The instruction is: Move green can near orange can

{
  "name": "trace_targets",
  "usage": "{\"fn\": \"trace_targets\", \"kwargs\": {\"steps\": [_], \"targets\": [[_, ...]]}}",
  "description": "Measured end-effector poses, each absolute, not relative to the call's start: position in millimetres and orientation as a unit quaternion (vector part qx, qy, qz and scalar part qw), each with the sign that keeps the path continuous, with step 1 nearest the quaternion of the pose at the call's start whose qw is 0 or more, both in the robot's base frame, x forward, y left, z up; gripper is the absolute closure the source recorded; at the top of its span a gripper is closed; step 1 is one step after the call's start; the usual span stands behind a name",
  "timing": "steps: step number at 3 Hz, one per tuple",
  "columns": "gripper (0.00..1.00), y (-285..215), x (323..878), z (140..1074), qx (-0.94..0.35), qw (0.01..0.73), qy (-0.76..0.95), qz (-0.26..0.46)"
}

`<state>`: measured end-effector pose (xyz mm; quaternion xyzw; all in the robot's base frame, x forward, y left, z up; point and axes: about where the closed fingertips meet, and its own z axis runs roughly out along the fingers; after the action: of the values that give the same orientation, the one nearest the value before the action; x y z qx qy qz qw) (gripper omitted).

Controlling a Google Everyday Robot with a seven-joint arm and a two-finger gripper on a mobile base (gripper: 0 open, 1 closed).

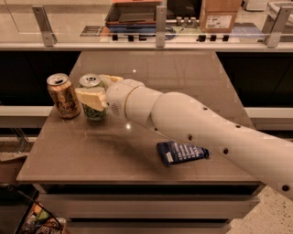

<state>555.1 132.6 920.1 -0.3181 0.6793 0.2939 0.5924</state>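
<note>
Closest to us we had a blue packet [182, 152] lying flat on the worktop [91, 155]. Further back the end effector [98, 90] was pinching the green can [93, 103], upright, just beside the orange can [63, 96], a small gap between them.

A dark blue snack packet [182, 152] is laid flat on the brown tabletop [91, 155], towards its front right. Behind a glass barrier [114, 45], a cardboard box [220, 13] and a dark tray [132, 11] are seen.
</note>
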Motion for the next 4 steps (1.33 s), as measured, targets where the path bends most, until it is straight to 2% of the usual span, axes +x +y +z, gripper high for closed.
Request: {"fn": "trace_targets", "kwargs": {"steps": [1,2,4], "targets": [[1.0,140.3,551.5,912.0,-0.317,0.586,0.688,0.289],[0.84,141.7,550.9,912.7,-0.319,0.586,0.687,0.289],[0.38,144.8,549.1,914.3,-0.322,0.586,0.685,0.289]]}}
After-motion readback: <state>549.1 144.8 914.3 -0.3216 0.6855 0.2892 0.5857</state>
